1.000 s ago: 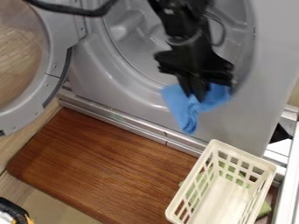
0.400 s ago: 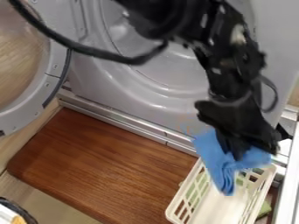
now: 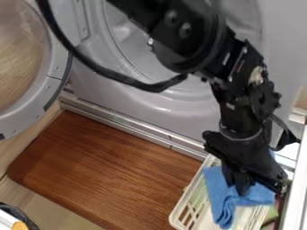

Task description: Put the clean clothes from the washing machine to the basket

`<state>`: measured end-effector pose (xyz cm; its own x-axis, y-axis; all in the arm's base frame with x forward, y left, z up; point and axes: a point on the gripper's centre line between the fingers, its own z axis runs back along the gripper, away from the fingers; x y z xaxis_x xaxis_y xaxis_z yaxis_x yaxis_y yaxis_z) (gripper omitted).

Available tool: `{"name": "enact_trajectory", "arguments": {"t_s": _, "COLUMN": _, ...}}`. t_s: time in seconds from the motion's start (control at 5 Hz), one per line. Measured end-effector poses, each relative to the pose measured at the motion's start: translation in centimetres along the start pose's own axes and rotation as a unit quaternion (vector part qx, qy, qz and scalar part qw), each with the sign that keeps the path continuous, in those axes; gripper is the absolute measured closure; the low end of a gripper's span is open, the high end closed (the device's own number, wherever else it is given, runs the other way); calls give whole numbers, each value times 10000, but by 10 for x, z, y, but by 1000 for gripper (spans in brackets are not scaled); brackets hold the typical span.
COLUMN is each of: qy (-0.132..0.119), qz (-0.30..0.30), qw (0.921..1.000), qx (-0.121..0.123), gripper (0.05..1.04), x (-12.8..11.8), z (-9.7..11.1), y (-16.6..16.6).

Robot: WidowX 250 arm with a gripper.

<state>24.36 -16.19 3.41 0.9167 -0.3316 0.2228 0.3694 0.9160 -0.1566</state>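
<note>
Gripper (image 3: pixel 240 190) pointed down over upper end of basket (image 3: pixel 188 193), clenched on blue cloth (image 3: pixel 225 205). Cloth bunched at fingertips, loose end trailing down and left in view, within basket's outline; couldn't tell if it touched basket floor. Basket's long axis slanted down-left, so roomier part lay that way from gripper. Next move probably called for slight lowering, then release; loose edge could have caught on rim.

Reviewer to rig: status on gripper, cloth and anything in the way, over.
Gripper shut on blue cloth. Cloth hanging at basket, not released. Door open, well off to the side.
</note>
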Motion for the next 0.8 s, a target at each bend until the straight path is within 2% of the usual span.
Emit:
{"name": "enact_trajectory", "arguments": {"t_s": 0.4, "qy": 178, "qz": -115, "qw": 9997, "qx": -126, "gripper": 1020, "x": -7, "z": -30, "y": -4}}
{"name": "enact_trajectory", "arguments": {"t_s": 0.8, "qy": 295, "qz": -135, "qw": 9994, "qx": -114, "gripper": 1000, "x": -9, "z": -48, "y": 2}}
